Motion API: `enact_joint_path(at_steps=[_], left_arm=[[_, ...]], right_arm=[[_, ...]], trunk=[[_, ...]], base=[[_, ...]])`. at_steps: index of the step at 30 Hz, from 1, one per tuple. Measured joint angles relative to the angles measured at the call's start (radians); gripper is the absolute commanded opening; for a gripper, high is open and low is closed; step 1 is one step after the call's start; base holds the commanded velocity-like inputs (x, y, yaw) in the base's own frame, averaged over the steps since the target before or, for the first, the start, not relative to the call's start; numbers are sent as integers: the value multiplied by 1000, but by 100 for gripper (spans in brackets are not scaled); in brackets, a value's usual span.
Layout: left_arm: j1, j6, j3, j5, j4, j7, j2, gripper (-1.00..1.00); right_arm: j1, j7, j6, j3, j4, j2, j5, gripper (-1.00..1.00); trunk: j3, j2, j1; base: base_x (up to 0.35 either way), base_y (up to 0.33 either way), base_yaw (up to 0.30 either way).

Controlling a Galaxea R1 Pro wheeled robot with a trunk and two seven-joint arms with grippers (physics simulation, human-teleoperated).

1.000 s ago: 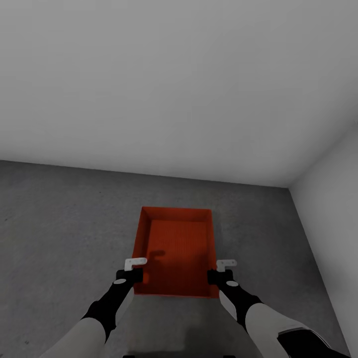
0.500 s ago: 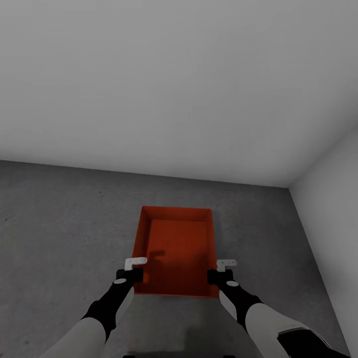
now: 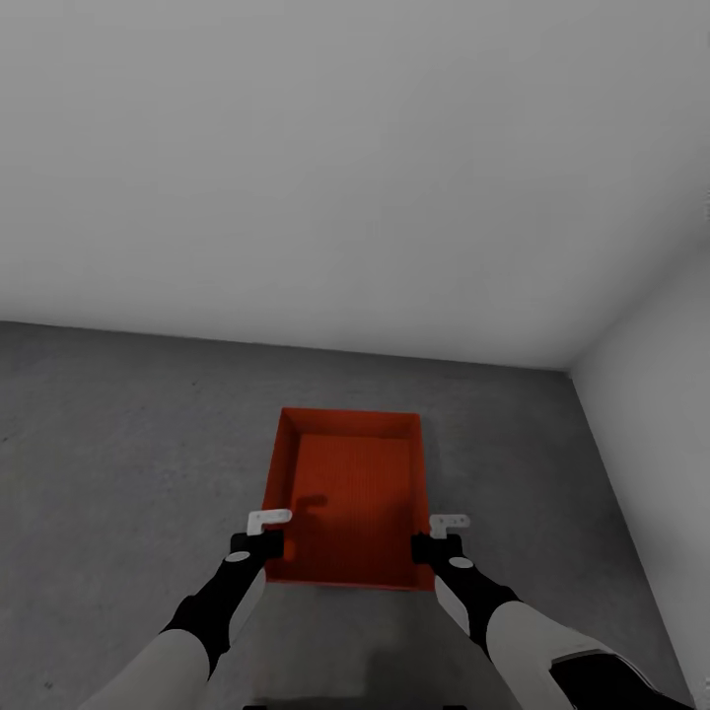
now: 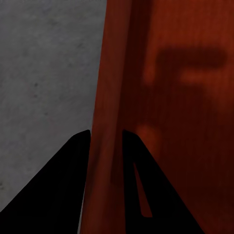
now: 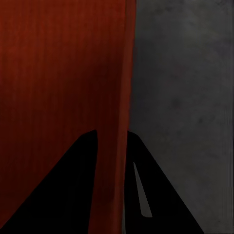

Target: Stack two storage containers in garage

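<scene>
The left gripper (image 3: 264, 537) is pinching the left side wall of an orange-red storage container (image 3: 347, 493). In the left wrist view its two dark fingers (image 4: 63, 185) are sitting one on each side of that thin wall, pressed against it, so the left gripper (image 4: 106, 134) is clamped on the container (image 4: 185, 97). The right gripper (image 3: 434, 540) is doing the same on the opposite side. In the right wrist view its fingers (image 5: 156, 195) are straddling the right wall, closed tight onto it, with the right gripper (image 5: 111, 132) gripping the container (image 5: 53, 73) near its closer end.

Both black-and-white arms are reaching forward and down from the bottom of the head view, holding the bin between them by its near corners. The container is lying open side up, its ribbed inside showing a soft shadow near the left wall. It is sitting low over the dark grey speckled floor (image 3: 118, 444). Whether its base is touching the concrete or hanging just above it is hard to tell from this angle.

Beyond the bin, a plain pale grey wall (image 3: 345, 168) is rising from the floor, and a second pale wall (image 3: 661, 414) is meeting it in a corner to the right.
</scene>
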Motion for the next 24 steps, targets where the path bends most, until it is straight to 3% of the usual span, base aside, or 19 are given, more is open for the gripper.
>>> enact_joint_path(at_steps=[6,19,24], left_arm=[[0,0,0,-1,-1,0,0,-100],[0,0,0,2,2,0,0,-100],[0,0,0,2,2,0,0,-100]], right_arm=[[0,0,-2,-1,1,0,0,-100],[0,1,2,0,0,-1,0,-100],[0,1,3,1,0,-1,0,-100]], trunk=[[0,0,0],[0,0,0],[-16,-35,19]], base=[[0,0,-139],[0,0,-11],[0,0,0]])
